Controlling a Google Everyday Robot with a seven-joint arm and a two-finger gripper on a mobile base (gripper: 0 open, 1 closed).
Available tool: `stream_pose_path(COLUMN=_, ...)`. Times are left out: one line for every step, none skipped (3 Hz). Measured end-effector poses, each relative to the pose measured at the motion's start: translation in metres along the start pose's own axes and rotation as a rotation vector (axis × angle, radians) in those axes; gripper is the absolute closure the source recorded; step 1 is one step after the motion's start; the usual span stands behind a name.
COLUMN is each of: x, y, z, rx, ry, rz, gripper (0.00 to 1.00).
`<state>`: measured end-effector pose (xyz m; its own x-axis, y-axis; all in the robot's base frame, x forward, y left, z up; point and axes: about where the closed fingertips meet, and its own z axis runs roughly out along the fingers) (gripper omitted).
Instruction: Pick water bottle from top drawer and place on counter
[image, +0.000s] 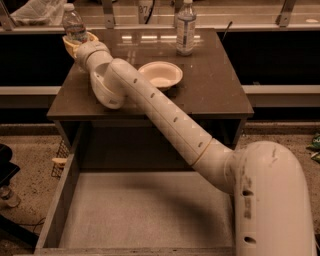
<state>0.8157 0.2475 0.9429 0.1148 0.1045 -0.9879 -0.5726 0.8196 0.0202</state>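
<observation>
The water bottle (73, 23), short and clear with a white cap, is held upright in the air over the counter's (215, 85) back left corner. My gripper (78, 42) is at that corner, and its yellowish fingers (68, 44) close around the bottle's lower part and hide its base. My arm reaches diagonally from the lower right across the counter to it. The top drawer (140, 215) is pulled open below the counter. Nothing lies on its pale grey liner.
A taller, slimmer clear bottle (185, 27) stands at the counter's back middle. A shallow white bowl (160, 74) sits near the counter's centre, right beside my arm. A dark shelf and rail run behind the counter. Speckled floor lies on both sides.
</observation>
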Motion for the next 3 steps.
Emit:
stream_pose_path(x=0.0154, y=0.0011, z=0.0217, rx=0.025, ry=0.039, rz=-0.06, gripper=1.0)
stream_pose_path(x=0.0175, y=0.0017, z=0.0224, rx=0.024, ry=0.04, rz=-0.064, gripper=1.0)
stream_pose_path(x=0.0172, y=0.0021, z=0.0221, rx=0.023, ry=0.039, rz=-0.062, gripper=1.0)
